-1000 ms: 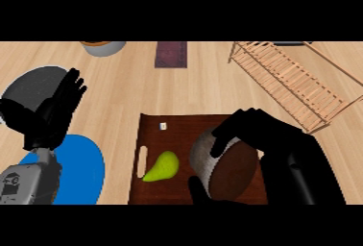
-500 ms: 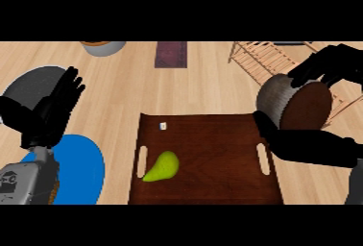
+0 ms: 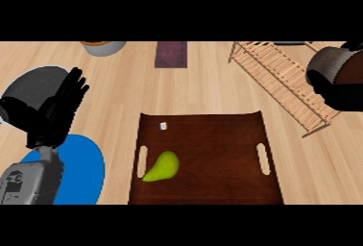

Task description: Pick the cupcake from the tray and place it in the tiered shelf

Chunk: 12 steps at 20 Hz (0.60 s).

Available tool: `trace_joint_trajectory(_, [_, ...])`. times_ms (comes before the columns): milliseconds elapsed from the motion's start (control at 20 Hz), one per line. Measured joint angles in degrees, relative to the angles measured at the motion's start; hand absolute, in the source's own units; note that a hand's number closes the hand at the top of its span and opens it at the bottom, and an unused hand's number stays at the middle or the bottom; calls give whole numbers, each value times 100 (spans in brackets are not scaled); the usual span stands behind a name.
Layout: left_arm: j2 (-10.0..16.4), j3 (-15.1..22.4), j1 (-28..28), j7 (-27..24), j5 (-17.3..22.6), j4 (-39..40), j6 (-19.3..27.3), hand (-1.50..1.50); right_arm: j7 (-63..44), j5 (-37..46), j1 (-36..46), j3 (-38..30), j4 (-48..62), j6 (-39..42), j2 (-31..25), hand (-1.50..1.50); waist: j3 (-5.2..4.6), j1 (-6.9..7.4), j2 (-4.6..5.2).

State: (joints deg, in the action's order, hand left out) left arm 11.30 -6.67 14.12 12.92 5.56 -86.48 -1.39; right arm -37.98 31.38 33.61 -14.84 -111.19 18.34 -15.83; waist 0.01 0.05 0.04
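At the frame's upper right, the right hand (image 3: 346, 97) is curled around the brown cupcake (image 3: 339, 67) beside the wooden tiered shelf (image 3: 284, 79), well apart from the dark tray (image 3: 212, 134) at lower centre, while the left hand (image 3: 56, 108) rests open at left.

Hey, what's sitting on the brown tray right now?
A green fruit and a small white item lie on the tray. The cupcake is off it, held in the right hand near the wooden shelf; the hand hides part of the cupcake.

Bright, even light covers the counter (image 3: 205, 81).
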Motion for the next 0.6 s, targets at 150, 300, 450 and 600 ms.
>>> trace_joint_trajectory(150, [40,-62,97,44,29,32,-20,0,584,-116,-183,-283,454,-176,-189,150,1,1,2])
trace_joint_trajectory(300, [-24,-13,65,3,-45,64,18,0,1039,-283,-244,-551,897,-262,-420,150,0,4,2])
trace_joint_trajectory(450, [33,-80,-54,-36,24,-4,-98,0,1477,-397,-328,-729,1313,-341,-632,150,0,10,0])
trace_joint_trajectory(600, [-52,-18,-45,-79,-58,27,-44,0,1779,-466,-227,-813,1799,-427,-828,150,1,17,2])
